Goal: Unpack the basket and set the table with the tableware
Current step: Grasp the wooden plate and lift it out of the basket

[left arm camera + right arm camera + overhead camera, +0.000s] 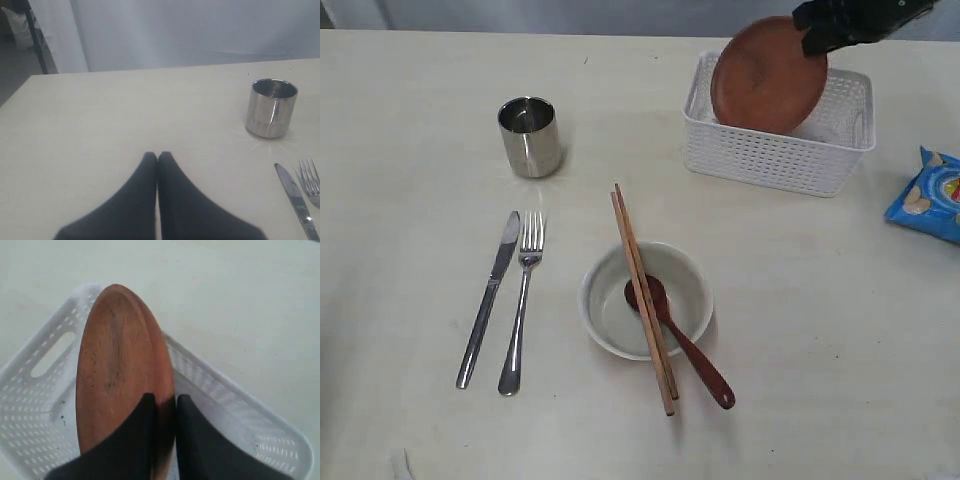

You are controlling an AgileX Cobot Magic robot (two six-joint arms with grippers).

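Right gripper (pixel 817 38) sits at the far right of the table (pixel 820 400), above the basket (pixel 770 160). In the right wrist view we see its two dark fingers (pixel 145 440) clamped on the rim of the plate (pixel 768 75), one on the face and one behind the edge. The plate is round and brown and stands on edge, tilted. Its upper part rises above the basket rim and its lower part is inside the basket walls. We cannot tell whether the lower edge touches the basket floor.

Left gripper (pixel 157 156) is well above bare table, fingers pressed together with nothing between them.

Set out on the table:
- Steel cup (pixel 529 135), upright, well left of the basket.
- Knife (pixel 490 300) and fork (pixel 523 300), side by side in front of the cup, close together but apart.
- Off-white bowl (pixel 610 320) near the middle.
- Chopsticks (pixel 642 295), laid as a pair across the bowl, ends sticking out past both sides of the rim.
- Reddish-brown spoon (pixel 685 350), head inside the bowl, handle running out over the rim onto the table.

A blue chip bag (pixel 930 200) lies at the right edge, just beside the basket.
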